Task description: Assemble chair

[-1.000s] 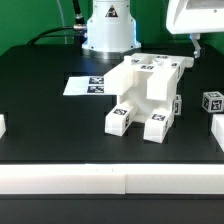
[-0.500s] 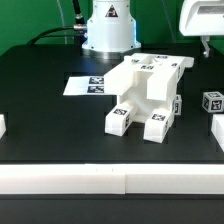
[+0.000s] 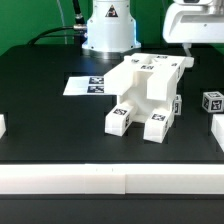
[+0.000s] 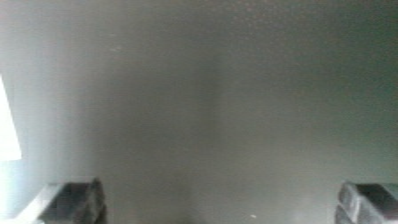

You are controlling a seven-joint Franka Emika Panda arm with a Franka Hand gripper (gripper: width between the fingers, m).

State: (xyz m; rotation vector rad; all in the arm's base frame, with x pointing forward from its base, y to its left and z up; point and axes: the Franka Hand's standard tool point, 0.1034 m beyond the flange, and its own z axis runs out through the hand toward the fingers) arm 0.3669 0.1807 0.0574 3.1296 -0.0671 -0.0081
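wrist cam is blurred. gripper (image 4: 221, 204) spread wide, 2 dark fingertips (image 4: 71, 203) well apart, each cut off by the frame edge. dark matte table (image 4: 214, 90) fills the view between them. pale white strip (image 4: 7, 110) along 1 edge, can't tell what it is.

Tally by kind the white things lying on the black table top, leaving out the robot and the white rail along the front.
Joined chair body: 1
Small tagged cubes: 2
Partly seen white pieces: 2, one at the exterior view's left edge, one at its right edge
Marker board: 1
Total: 6
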